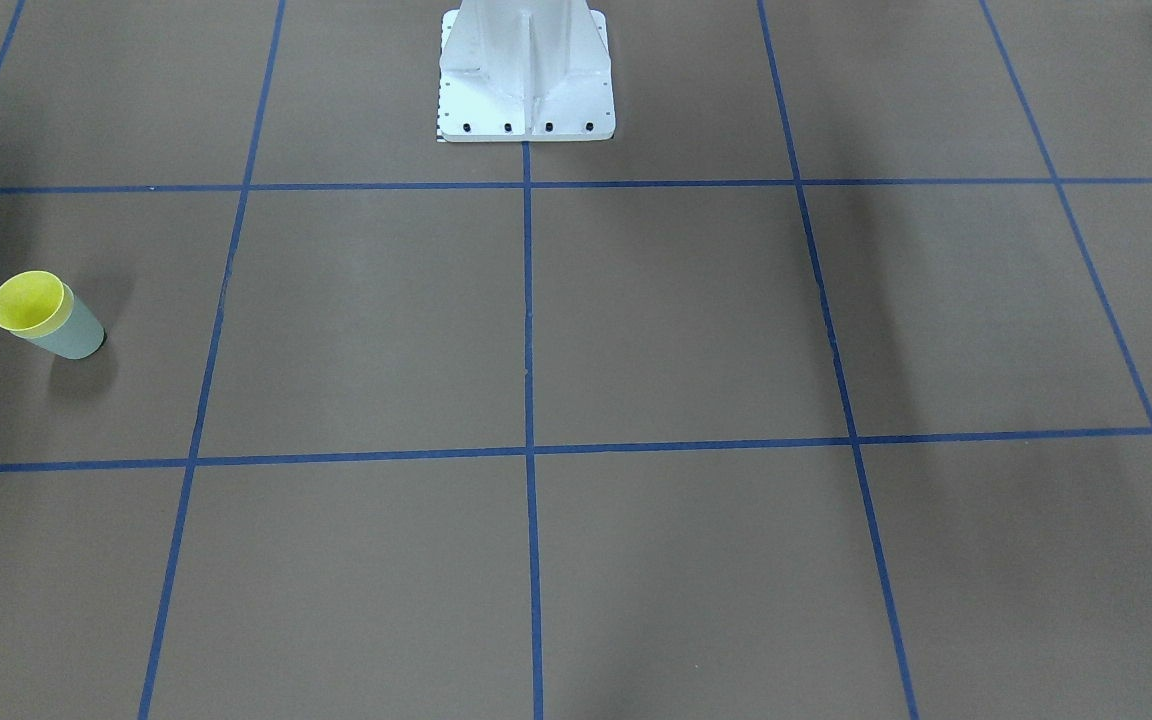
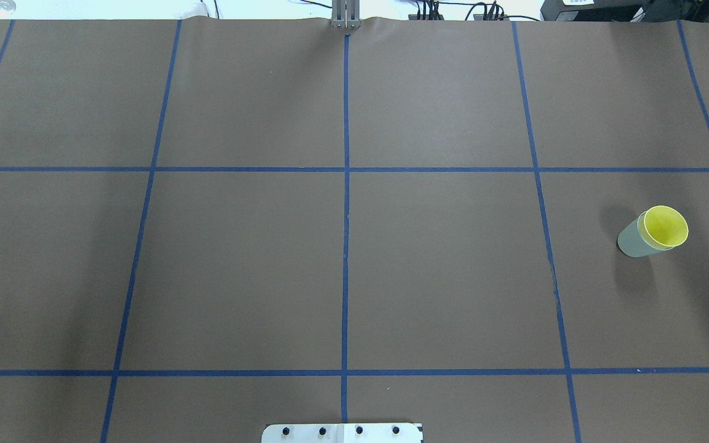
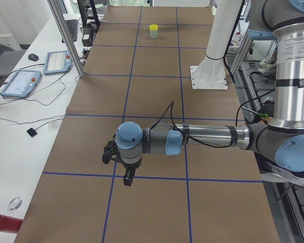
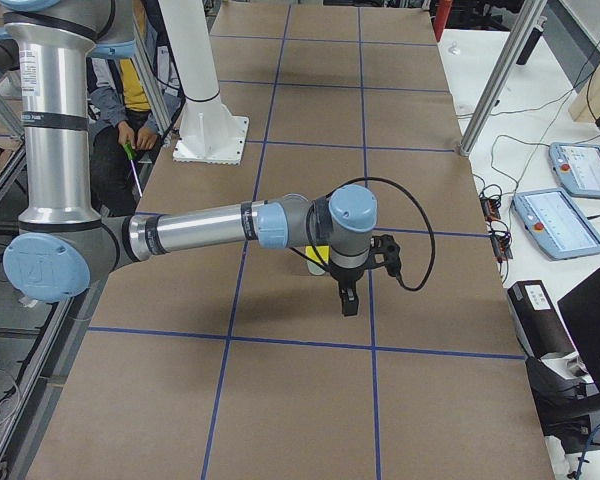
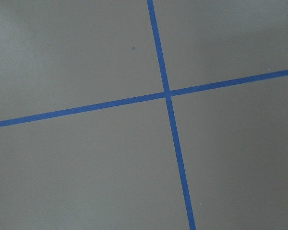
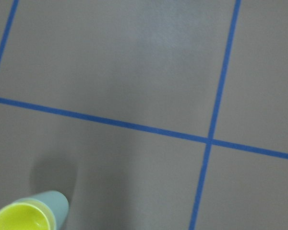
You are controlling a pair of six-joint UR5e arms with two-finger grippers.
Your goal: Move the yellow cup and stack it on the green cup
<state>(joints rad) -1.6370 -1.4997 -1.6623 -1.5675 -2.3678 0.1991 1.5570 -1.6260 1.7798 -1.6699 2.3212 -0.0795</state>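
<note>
The yellow cup (image 1: 28, 301) sits nested inside the green cup (image 1: 76, 332), upright on the brown table on the robot's right side. The pair shows in the overhead view (image 2: 666, 226) and at the bottom left of the right wrist view (image 6: 19, 218). My right gripper (image 4: 348, 300) hangs above the table beside the cups, apart from them, seen only in the right side view. My left gripper (image 3: 125, 178) hangs over a blue line crossing far from the cups, seen only in the left side view. I cannot tell whether either gripper is open or shut.
The white robot pedestal (image 1: 526, 70) stands at the table's middle back edge. Blue tape lines (image 2: 346, 246) grid the brown surface. A side table with tablets (image 3: 20, 81) and aluminium posts (image 3: 66, 35) borders the far side. A seated person (image 4: 130, 90) is behind the robot.
</note>
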